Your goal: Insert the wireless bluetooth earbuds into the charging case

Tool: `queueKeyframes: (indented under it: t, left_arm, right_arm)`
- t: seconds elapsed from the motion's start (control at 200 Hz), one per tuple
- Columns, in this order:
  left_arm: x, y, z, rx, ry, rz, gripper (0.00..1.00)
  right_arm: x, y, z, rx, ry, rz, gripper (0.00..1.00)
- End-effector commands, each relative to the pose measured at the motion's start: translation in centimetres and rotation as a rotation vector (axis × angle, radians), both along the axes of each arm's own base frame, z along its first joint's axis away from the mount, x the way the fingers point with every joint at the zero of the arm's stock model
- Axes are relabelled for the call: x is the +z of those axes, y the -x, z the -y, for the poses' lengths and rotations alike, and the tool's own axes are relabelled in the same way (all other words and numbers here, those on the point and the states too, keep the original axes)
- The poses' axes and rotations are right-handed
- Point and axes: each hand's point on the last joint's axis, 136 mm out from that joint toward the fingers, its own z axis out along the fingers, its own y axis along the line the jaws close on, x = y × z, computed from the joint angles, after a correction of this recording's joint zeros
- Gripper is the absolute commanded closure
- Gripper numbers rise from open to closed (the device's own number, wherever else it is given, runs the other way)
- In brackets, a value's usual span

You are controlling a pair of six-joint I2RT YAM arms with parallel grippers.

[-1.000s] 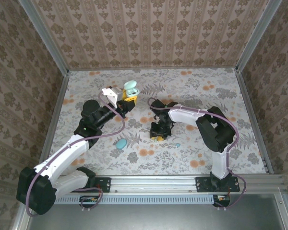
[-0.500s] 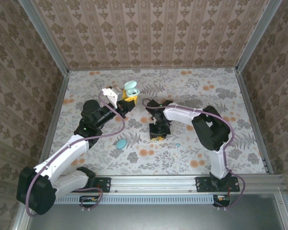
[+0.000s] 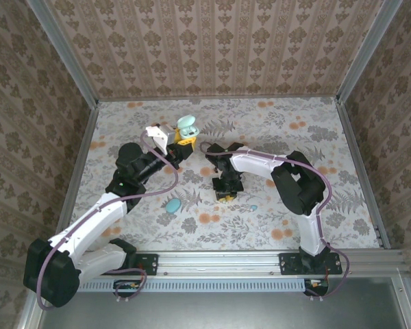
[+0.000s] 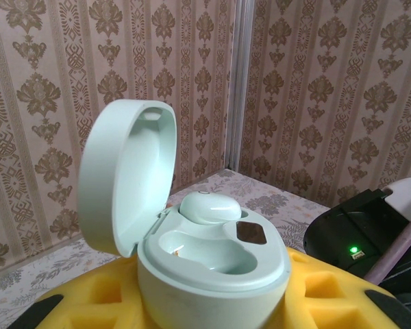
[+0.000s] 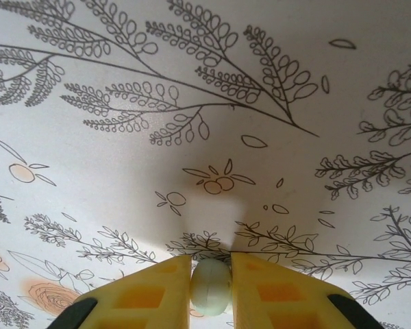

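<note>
Presently, the mint earbud (image 5: 211, 288) is pinched across its sides by the right gripper (image 3: 227, 192); it is judged light and slippery. The open charging case (image 4: 212, 264) is clamped in the left gripper (image 3: 185, 142).

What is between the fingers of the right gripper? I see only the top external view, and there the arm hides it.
Observer: In the right wrist view, a pale mint earbud is clamped between the yellow pads of the right gripper.
Operator: And the mint charging case at the left gripper, is it open?
Observer: Yes. In the left wrist view its lid stands raised on the left side.
Operator: Is there a free place inside?
Observer: One seat already holds a second earbud. The nearer seat is empty.
</note>
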Motion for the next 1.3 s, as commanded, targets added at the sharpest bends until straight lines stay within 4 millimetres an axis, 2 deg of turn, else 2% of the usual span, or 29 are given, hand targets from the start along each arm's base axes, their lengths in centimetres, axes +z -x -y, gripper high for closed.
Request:
queueKeyframes:
  t: [0.0, 0.075, 0.155, 0.295, 0.395, 0.525, 0.73, 0.885, 1.02, 1.12, 1.295]
  left_arm:
    - [1.1, 0.1, -0.2, 0.002, 0.022, 0.029, 0.67]
    - [1.2, 0.1, -0.2, 0.0, 0.023, 0.027, 0.67]
    - [1.2, -0.1, 0.0, -0.002, 0.022, 0.023, 0.67]
    - [1.0, -0.6, 0.4, -0.009, 0.022, 0.012, 0.67]
    - [0.9, -0.9, 0.9, -0.023, 0.024, 0.003, 0.67]
    - [0.7, -1.3, 1.6, -0.043, 0.025, -0.012, 0.67]
    - [-0.2, -1.7, 3.2, -0.097, 0.014, -0.018, 0.67]
    - [-0.7, -1.4, 4.7, -0.143, 0.006, 0.004, 0.67]
    - [-1.2, -1.0, 6.1, -0.176, -0.017, 0.02, 0.67]
    - [-1.4, -0.8, 6.7, -0.192, -0.021, 0.025, 0.67]
    - [-1.4, -0.2, 7.6, -0.223, -0.023, 0.051, 0.67]
  right_arm:
    - [1.0, -0.1, 0.3, 0.024, 0.005, 0.02, 0.79]
    - [2.6, -0.5, 0.0, 0.01, -0.072, 0.043, 0.79]
    - [5.0, -1.0, -0.7, -0.04, -0.234, 0.057, 0.79]
    - [11.9, -2.3, -1.7, -0.11, -0.626, 0.094, 0.79]
    - [18.1, -2.8, -1.8, -0.093, -0.885, 0.13, 0.79]
    - [24.3, -2.8, -0.6, -0.056, -1.082, 0.173, 0.78]
    - [31.7, -2.2, 0.4, 0.016, -1.263, 0.241, 0.78]
    - [34.7, -2.3, 0.3, 0.051, -1.291, 0.296, 0.78]
    - [35.7, -3.1, -0.1, 0.041, -1.28, 0.35, 0.77]
    - [35.8, -3.9, -0.5, 0.026, -1.249, 0.391, 0.78]
    - [34.6, -5.1, -1.5, 0.003, -1.165, 0.433, 0.78]
